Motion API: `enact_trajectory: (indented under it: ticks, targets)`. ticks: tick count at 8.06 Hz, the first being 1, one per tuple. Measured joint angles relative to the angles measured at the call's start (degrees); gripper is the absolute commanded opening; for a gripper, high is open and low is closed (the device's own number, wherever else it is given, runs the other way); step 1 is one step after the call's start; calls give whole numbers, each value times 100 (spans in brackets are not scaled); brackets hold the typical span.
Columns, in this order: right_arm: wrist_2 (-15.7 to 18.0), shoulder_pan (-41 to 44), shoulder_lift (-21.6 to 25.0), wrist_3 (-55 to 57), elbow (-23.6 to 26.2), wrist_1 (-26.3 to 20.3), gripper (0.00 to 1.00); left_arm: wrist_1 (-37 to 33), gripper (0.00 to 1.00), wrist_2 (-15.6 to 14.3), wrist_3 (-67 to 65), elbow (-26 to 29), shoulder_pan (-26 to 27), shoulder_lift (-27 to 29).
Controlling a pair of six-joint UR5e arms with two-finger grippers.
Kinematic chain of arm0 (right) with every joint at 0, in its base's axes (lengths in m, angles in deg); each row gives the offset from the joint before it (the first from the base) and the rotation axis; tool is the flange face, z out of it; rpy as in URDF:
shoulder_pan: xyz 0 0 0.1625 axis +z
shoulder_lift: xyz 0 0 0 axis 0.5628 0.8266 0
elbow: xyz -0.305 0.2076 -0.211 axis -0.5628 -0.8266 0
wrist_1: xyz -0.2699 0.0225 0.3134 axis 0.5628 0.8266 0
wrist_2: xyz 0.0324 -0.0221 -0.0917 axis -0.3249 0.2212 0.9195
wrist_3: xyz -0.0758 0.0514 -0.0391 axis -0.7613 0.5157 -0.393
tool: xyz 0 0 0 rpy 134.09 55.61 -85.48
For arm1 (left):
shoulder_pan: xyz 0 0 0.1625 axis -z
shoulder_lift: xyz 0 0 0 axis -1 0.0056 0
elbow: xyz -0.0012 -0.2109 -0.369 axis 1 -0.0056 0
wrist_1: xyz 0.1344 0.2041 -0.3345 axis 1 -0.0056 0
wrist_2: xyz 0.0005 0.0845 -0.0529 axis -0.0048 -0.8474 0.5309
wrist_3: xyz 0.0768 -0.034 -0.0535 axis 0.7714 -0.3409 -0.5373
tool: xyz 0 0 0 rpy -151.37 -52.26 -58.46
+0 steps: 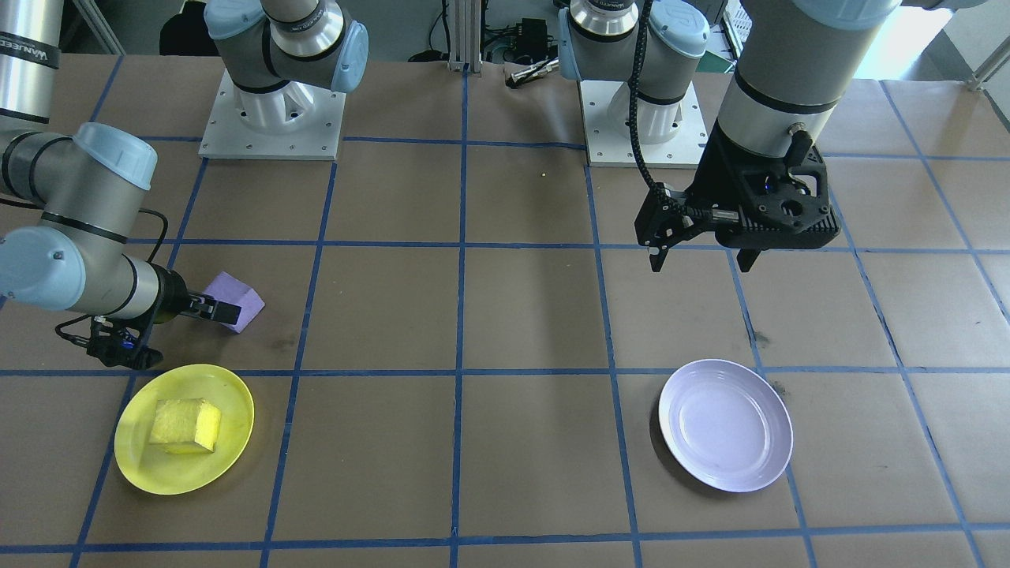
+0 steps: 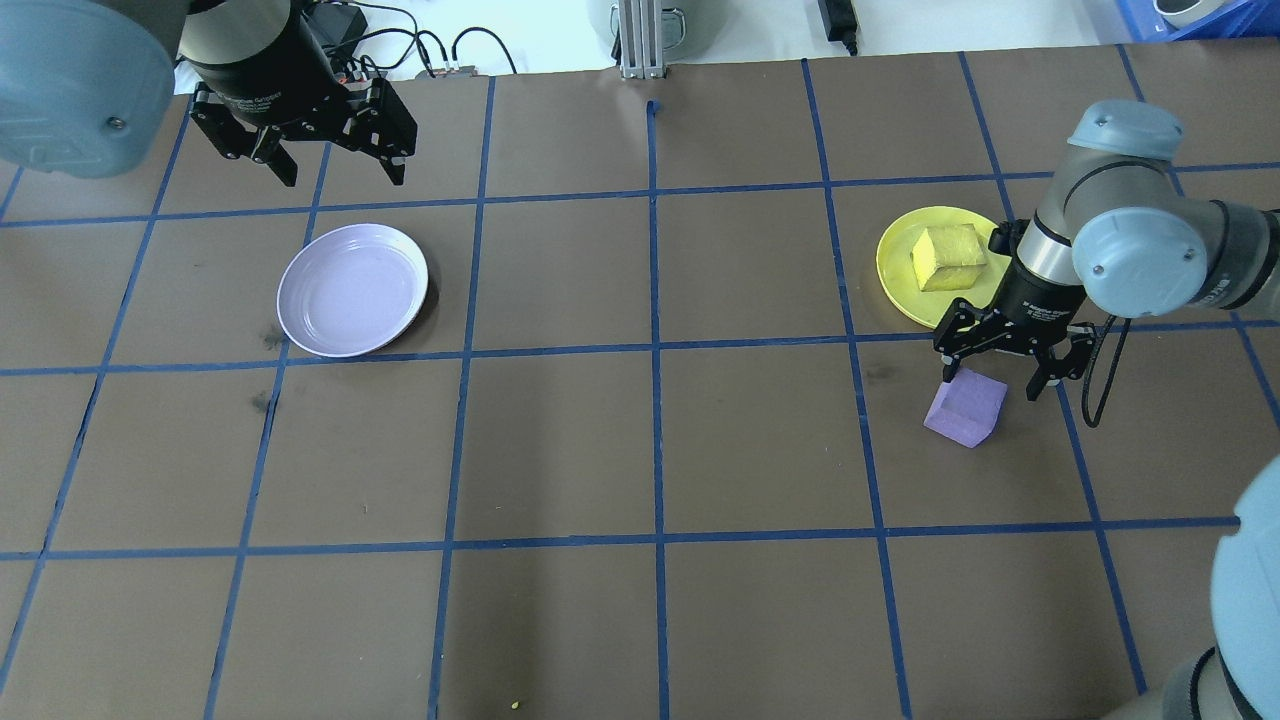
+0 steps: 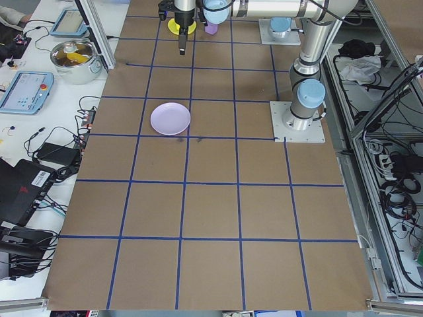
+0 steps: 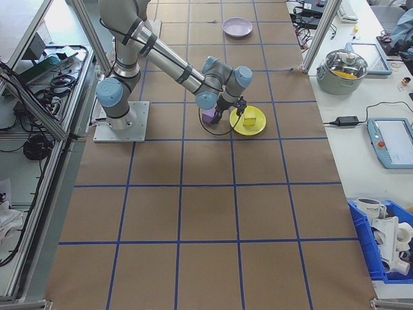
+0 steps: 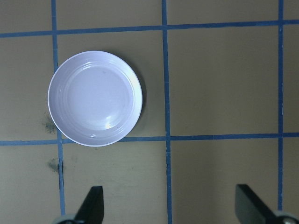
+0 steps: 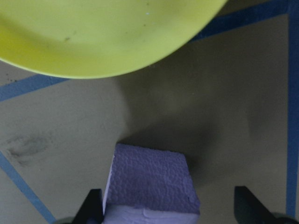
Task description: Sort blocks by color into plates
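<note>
Right tool lowering onto the purple block

The right tool (image 2: 995,382), jaws spread, straddles the purple block (image 2: 966,408) on the table beside the yellow plate (image 2: 895,265); contact seems absent. Light, squashy foam: pinch opposite flat faces gently at mid-height.

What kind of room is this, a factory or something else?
Most likely a robotics research lab, not a factory. Two arms are bolted to a paper-covered table marked with a blue tape grid, a handheld control tablet lies on a side bench, and loose cables run alongside.
</note>
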Motion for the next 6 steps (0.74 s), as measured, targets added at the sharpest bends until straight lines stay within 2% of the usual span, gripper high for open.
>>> enact_trajectory:
  ticks: [1, 2, 4, 6]
  targets:
    - [-165, -26, 33, 229, 88, 6, 98, 0, 100, 0, 2, 0, -3, 0]
    - [-283, -35, 40, 369, 121, 1, 82, 0, 100, 0, 4, 0, -3, 0]
    - [-361, -39, 35, 449, 141, -5, 37, 0, 100, 0, 5, 0, -4, 0]
    - [-377, -44, 39, 484, 145, -32, 38, 0, 100, 4, 2, 0, -3, 6]
